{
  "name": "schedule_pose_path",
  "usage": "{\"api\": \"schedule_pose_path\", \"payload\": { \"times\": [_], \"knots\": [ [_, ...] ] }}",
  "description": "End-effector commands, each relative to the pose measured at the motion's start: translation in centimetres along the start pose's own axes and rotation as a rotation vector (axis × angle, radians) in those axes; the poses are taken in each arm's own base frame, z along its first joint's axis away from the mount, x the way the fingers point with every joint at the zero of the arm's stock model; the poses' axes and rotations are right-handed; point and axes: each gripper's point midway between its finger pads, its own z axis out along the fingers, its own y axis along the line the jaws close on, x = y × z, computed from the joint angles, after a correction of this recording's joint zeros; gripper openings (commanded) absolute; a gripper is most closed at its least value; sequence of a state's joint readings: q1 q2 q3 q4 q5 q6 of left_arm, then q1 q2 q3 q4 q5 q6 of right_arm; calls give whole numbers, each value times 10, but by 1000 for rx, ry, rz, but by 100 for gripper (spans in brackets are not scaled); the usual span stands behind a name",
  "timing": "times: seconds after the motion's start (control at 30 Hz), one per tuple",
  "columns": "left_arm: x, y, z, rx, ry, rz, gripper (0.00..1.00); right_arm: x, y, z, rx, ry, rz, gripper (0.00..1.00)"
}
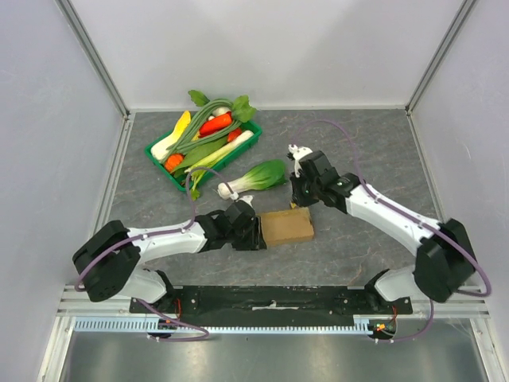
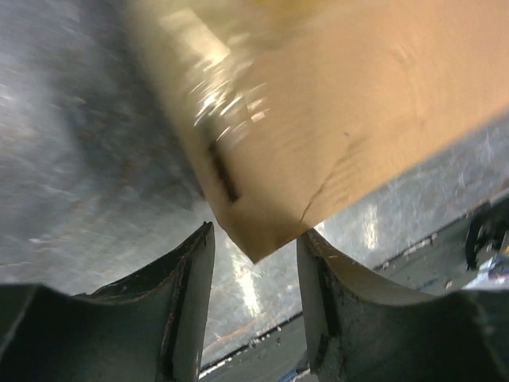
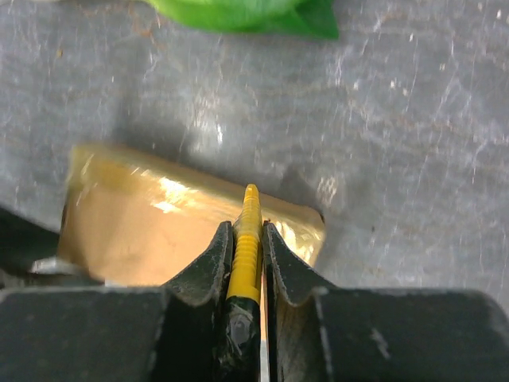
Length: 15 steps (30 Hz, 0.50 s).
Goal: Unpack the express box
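Note:
The express box [image 1: 287, 227] is a small brown taped carton lying flat on the grey table, near the front. My left gripper [image 1: 259, 231] is at its left end. In the left wrist view the gripper [image 2: 256, 235] is open, and a corner of the box [image 2: 318, 119] sits between the fingertips without being clamped. My right gripper [image 1: 301, 200] hovers over the box's far edge. In the right wrist view it [image 3: 247, 228] is shut on a yellow ribbed tool [image 3: 249, 239], whose tip points at the far edge of the box [image 3: 143, 223].
A bok choy [image 1: 254, 179] lies just behind the box; its green leaf shows at the top of the right wrist view [image 3: 238, 14]. A green tray [image 1: 157, 154] of vegetables stands at the back left. White walls enclose the table on three sides.

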<state>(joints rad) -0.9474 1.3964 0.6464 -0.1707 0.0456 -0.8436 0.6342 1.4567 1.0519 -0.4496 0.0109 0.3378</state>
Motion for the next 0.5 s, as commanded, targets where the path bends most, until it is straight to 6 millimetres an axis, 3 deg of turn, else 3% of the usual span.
{"api": "schedule_pose_path", "payload": {
  "times": [0.0,0.03,0.07,0.1,0.13,0.2,0.27,0.33,0.47],
  "knots": [
    [-54,9,1,-56,-143,-144,53,26,6,-35,-56,28,39,0],
    [-60,8,1,-43,-147,-151,53,35,10,-37,-78,49,49,0],
    [-80,6,2,-15,-185,-168,53,37,11,-42,-91,46,58,0],
    [-80,2,7,22,-150,-169,53,41,13,-43,-105,55,67,0],
    [-90,3,9,43,-158,-175,54,49,15,-44,-120,73,74,0],
    [-106,-14,11,129,-151,-173,54,52,18,-47,-129,67,96,0],
    [-116,-12,17,125,-145,-178,54,56,11,-45,-92,59,114,0],
    [-123,-15,10,121,-151,-184,54,54,4,-45,-51,46,129,0],
    [-114,-14,-12,140,-176,-206,55,44,-4,-42,7,-1,177,0]
  ]
}}
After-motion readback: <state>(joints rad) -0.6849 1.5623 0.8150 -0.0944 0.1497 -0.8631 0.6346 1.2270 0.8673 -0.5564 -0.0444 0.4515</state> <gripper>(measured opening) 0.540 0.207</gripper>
